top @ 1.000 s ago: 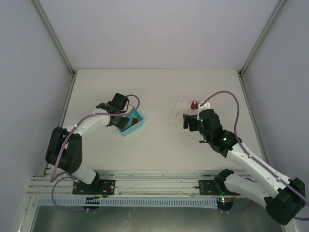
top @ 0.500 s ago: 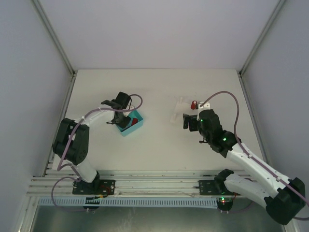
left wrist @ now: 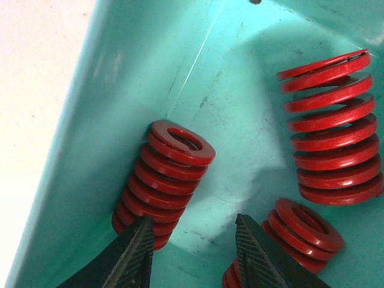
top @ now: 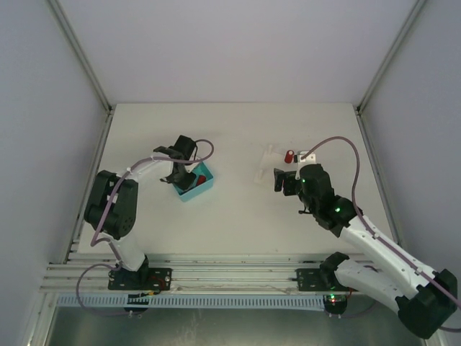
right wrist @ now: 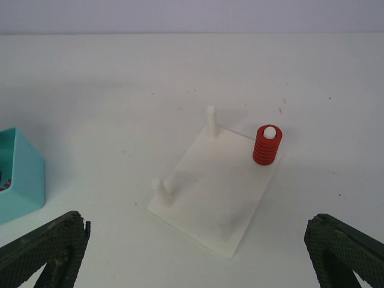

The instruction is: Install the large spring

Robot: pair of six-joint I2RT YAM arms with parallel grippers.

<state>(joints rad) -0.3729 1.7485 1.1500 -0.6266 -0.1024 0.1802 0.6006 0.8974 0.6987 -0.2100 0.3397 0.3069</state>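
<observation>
- Teal bin [left wrist: 120,90] holds several red springs. The large spring [left wrist: 333,129] sits at the right of the left wrist view, clear of the fingers.
- Left gripper [left wrist: 195,255] is down inside the bin, jaws parted with nothing between them. One finger is right at the base of a narrower spring [left wrist: 165,183].
- Right gripper [right wrist: 192,252] is spread wide and empty, hovering near the white base plate [right wrist: 216,192].
- Small red spring [right wrist: 266,145] is seated on one corner peg of the plate.
- Bin and plate sit well apart on the table [top: 238,130].
</observation>
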